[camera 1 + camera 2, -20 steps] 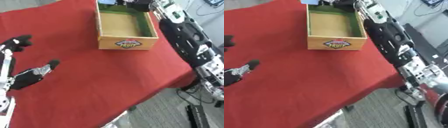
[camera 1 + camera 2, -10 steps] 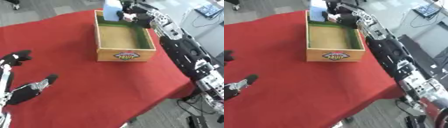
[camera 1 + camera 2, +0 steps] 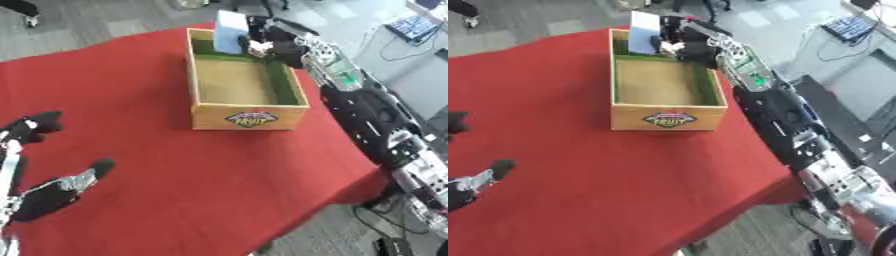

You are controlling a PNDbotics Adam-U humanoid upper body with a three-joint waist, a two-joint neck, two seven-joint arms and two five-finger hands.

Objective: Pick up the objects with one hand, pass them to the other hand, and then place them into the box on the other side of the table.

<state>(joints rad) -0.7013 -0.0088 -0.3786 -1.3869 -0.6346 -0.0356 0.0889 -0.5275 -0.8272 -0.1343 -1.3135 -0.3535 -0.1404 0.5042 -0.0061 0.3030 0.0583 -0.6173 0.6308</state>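
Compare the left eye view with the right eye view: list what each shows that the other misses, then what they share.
Only the left eye view shows most of the robot's left hand at the lower left, open with its fingers spread over the red tablecloth; the right eye view catches only dark fingertips at its left edge. Only the right eye view shows more of the grey floor to the right of the table. Both share the wooden box with the green lining and the right hand holding a pale blue rectangular object over the box's far end.
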